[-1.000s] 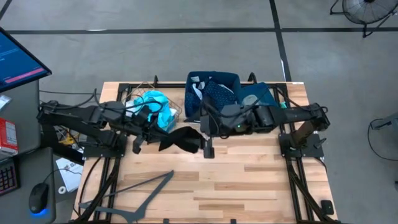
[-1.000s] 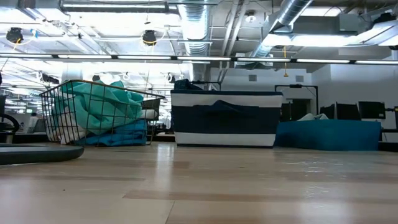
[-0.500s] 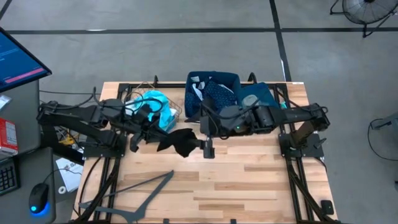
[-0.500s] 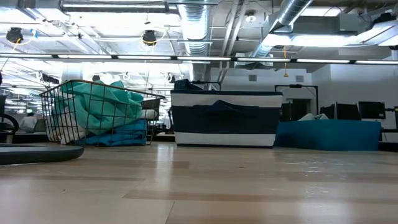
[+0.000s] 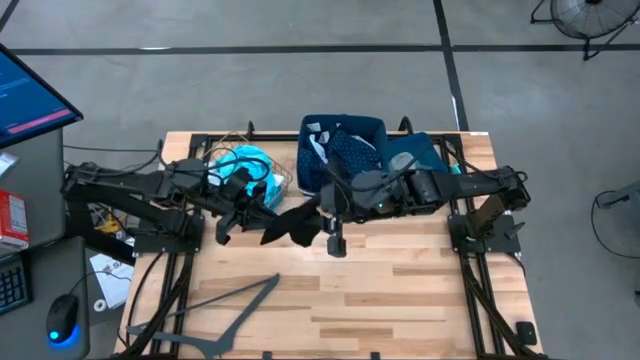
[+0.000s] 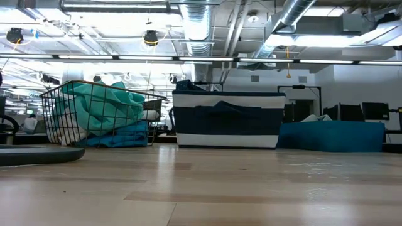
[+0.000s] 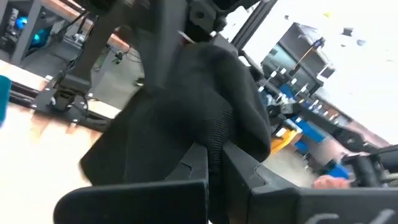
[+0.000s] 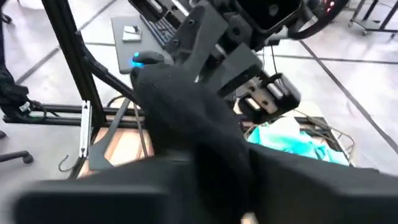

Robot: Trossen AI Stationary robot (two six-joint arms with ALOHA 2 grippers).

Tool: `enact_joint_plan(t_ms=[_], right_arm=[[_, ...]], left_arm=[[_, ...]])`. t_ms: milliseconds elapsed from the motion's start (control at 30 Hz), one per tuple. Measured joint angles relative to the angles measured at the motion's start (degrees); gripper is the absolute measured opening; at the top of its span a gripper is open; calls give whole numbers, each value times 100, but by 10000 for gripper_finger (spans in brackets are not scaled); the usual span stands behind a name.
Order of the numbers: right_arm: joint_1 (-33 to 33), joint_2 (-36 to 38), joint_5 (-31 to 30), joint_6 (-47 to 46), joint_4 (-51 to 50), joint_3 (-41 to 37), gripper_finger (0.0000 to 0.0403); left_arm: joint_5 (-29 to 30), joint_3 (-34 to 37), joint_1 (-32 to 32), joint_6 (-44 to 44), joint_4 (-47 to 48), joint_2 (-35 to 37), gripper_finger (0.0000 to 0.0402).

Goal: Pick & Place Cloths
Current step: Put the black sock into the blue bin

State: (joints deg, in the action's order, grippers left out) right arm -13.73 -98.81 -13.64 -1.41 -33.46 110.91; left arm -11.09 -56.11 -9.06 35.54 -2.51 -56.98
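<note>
A black cloth (image 5: 290,222) hangs between my two grippers above the middle of the table, in front of the basket and the bin. My left gripper (image 5: 262,212) is shut on its left end and my right gripper (image 5: 322,212) is closing on its right end. The brown wire basket (image 5: 280,180) holds a turquoise cloth (image 5: 250,162). A navy dotted cloth (image 5: 352,148) lies in the dark blue bin (image 5: 372,125). The low view shows neither gripper. My left gripper pinches a bunched fold of the black cloth (image 7: 214,134) between its two fingers, coming level from the table's left. The cloth spreads beyond the fingers, lifted off the table. My right gripper has the cloth's other end (image 8: 211,146) between its fingers (image 8: 112,186), coming from the table's right; several gathered layers bulge past them.
The basket (image 6: 94,116) and the striped bin (image 6: 227,119) stand along the far edge, with a teal box (image 6: 330,135) to the bin's right. A dark triangular hanger (image 5: 225,315) lies near the front left. Bare wood lies in front of the grippers.
My left gripper has gone a little toward the table's right, toward my right gripper. The black cloth, spread wider before, is now bunched shorter between the two grippers, and its right end has drawn in at my right gripper.
</note>
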Motion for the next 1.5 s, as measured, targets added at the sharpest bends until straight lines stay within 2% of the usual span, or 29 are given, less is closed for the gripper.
enact_joint_plan(t_ms=[67, 100, 233, 467, 533, 600, 733, 867, 1033, 1100, 1167, 1267, 1333, 1433, 1500], right_arm=[[-90, -137, -207, 0, 15, 14, 33], [-161, -178, -380, -1, 26, -2, 21], [-342, -167, -934, 71, 411, 177, 9], [-348, -37, -1770, 436, -322, 2039, 4], [-335, 5, -2284, 638, -513, 2441, 3], [-315, 271, -3071, 977, -219, 2249, 2], [-276, 672, -4546, 1082, -620, 2249, 1], [-373, 1076, -5274, 415, -1356, 2284, 1], [-597, 1070, -5372, -1289, -3093, 2264, 1], [-708, 896, -5397, -1612, -3479, 2254, 1], [-772, 776, -5532, -1578, -3538, 2243, 0], [-548, 762, -5961, -1071, -3334, 2368, 0], [-134, 852, -6144, -781, -3051, 2397, 0], [707, 1147, -5962, -783, -2924, 2389, 0], [1379, 1391, -5711, -976, -3083, 2389, 0]], left_arm=[[-15, 6, 0, -152, -25, -15, 1], [-32, 6, 1, -212, -50, -15, 1], [36, 2, 72, -249, -97, -11, 3], [324, 2, 141, -452, 2, 13, 24], [313, 8, 124, -552, 71, 12, 28], [324, 1, -16, -557, -14, -9, 23], [357, 5, -583, -747, -624, -131, 3], [680, -171, -1181, -1411, -1315, -187, 0], [1629, -895, -1680, -3403, -1471, -229, 0], [2313, -1131, -1811, -4161, -1232, -195, 0], [3114, -1314, -1828, -4545, -619, -143, 0], [4085, -1390, -1715, -4557, 166, -111, 0], [4353, -1388, -1598, -4351, 479, -128, 0], [4358, -1390, -1457, -3713, 973, -112, 0], [4061, -1389, -1451, -3311, 1294, -118, 0]])
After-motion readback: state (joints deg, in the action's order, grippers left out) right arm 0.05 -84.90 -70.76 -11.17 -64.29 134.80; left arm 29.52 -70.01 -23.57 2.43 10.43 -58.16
